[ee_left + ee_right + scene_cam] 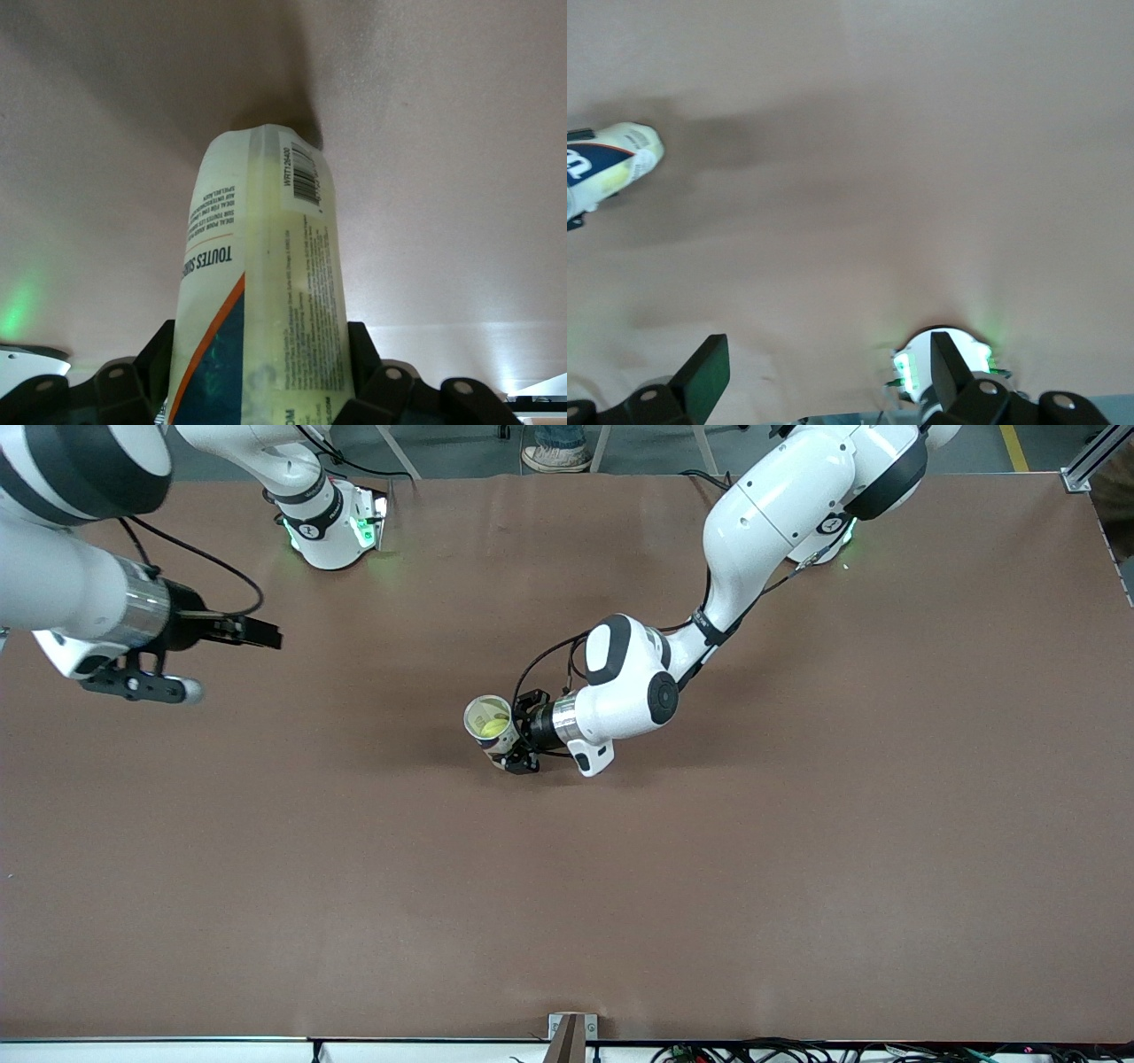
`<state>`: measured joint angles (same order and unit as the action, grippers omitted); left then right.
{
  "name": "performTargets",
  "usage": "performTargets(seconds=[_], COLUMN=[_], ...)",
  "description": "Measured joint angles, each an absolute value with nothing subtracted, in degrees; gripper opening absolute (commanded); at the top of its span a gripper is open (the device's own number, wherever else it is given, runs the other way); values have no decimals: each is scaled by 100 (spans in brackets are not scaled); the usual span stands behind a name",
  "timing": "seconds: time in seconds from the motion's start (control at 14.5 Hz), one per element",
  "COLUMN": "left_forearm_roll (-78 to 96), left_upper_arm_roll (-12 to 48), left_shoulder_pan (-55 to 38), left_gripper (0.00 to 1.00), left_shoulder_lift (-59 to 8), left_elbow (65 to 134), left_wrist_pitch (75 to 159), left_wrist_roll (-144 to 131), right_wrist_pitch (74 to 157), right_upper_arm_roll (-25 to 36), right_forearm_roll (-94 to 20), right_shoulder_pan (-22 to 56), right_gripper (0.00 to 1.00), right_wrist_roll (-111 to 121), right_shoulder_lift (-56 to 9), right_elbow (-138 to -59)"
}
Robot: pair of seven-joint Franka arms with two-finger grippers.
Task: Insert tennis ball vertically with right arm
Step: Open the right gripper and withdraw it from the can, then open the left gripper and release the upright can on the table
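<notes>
A clear tennis ball can (490, 724) with a blue and orange label stands upright near the table's middle, its open mouth up. A yellow-green tennis ball (489, 728) lies inside it. My left gripper (516, 737) is shut on the can's side; in the left wrist view the can (261, 292) fills the space between the black fingers (146, 367). My right gripper (257, 633) is open and empty, up over the right arm's end of the table. The can also shows in the right wrist view (611, 168), apart from the right gripper (824, 376).
The brown table (797, 850) stretches wide around the can. The right arm's base (332, 522) with green lights stands at the table's back edge; it also shows in the right wrist view (943, 363). The left arm's base (824, 540) stands farther along that edge.
</notes>
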<state>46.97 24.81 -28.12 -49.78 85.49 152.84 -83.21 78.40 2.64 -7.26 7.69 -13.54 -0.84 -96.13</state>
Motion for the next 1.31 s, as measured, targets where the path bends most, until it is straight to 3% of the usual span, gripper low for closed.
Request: performTargets(seconds=[0.07, 0.14, 0.48, 0.83, 1.31], left_forearm_roll=[4703, 4713, 4723, 4767, 4768], left_upper_arm_roll=[2483, 2484, 2482, 2480, 2490], left_shoulder_pan=[-2813, -2813, -2795, -2770, -2565], left_gripper=[94, 100, 100, 100, 100], left_shoulder_lift=[-4985, -4987, -5041, -5074, -5075], left_elbow=[8556, 8556, 8560, 8635, 8852], left_wrist_pitch=[15284, 15284, 15284, 15284, 15275], left_wrist_roll=[-8309, -8302, -8244, -8226, -8057], right_wrist_pitch=[7856, 7881, 8370, 8987, 9118], right_upper_arm_roll=[265, 266, 275, 141, 115], right_forearm_roll=[-695, -676, -606, -77, -65], right_shoulder_pan=[583, 388, -524, -560, -541], right_gripper=[100, 100, 100, 100, 100], right_wrist_roll=[-1066, -766, 547, 788, 785], right_shoulder_lift=[-4, 40, 72, 115, 116], right_elbow=[-9684, -9721, -9682, -9320, -8796])
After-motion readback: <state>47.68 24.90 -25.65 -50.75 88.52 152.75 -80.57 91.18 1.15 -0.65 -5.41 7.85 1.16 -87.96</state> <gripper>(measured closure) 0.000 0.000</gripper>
